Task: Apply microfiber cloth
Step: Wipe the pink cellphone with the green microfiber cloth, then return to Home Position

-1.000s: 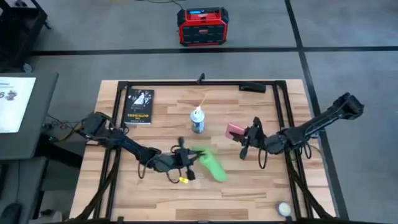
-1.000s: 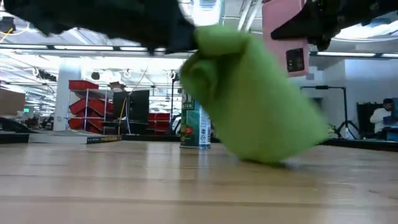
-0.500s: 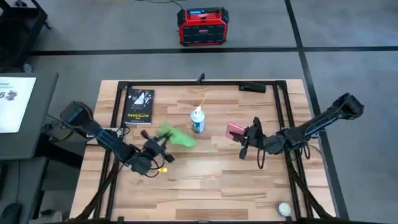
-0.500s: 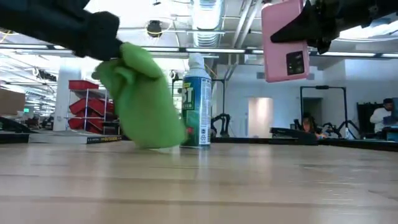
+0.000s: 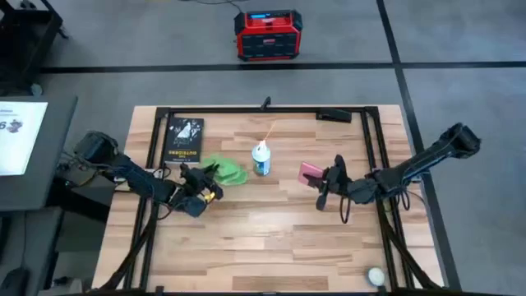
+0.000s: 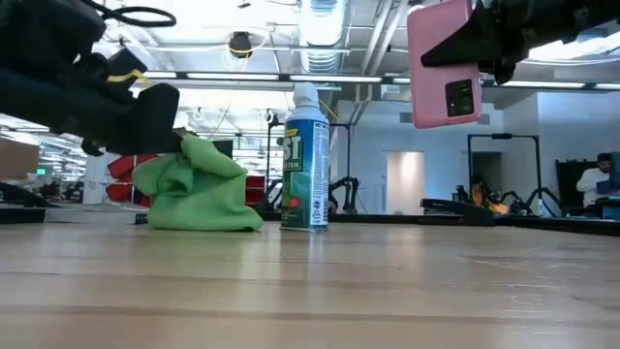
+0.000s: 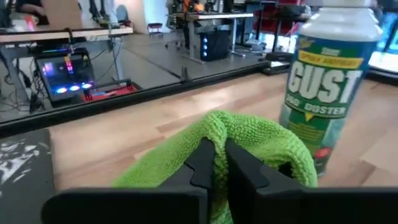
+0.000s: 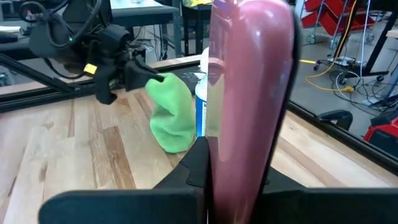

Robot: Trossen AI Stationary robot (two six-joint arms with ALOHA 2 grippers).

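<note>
Two arms, left fingers (image 7: 214, 163) pinching microfiber cloth (image 5: 225, 171) beside spray can (image 5: 261, 159), right fingers (image 5: 323, 183) gripping pink phone (image 5: 310, 173).

The right jaws pinch a pink phone (image 8: 249, 93). Behind the phone, the green cloth (image 8: 173, 115) is beside a spray can (image 8: 204, 93).

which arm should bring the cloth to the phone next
Left. The left gripper is already shut on the microfiber cloth, which rests on the table beside the spray can. The right gripper is shut on the pink phone, held up above the table.
</note>
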